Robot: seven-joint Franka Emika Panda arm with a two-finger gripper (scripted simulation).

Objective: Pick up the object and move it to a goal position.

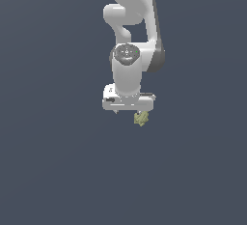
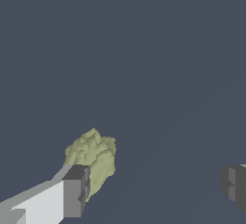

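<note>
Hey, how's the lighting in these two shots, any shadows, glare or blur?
Exterior view: flat, even light, no glare or blur, no cast shadow on the dark background under the gripper. Wrist view: sharp too, soft shading on the green chunk, a faint diagonal tone change across the floor.

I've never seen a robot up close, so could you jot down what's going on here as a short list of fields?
arm: one white arm reaching down
gripper: open, fingers far apart
object: small lumpy olive-green chunk
object position: right beside one finger, not between the two
other finger: well away from the object
contact: cannot tell whether the near finger touches it
grasp: not held
surroundings: plain dark grey background, no goal marker visible
</note>
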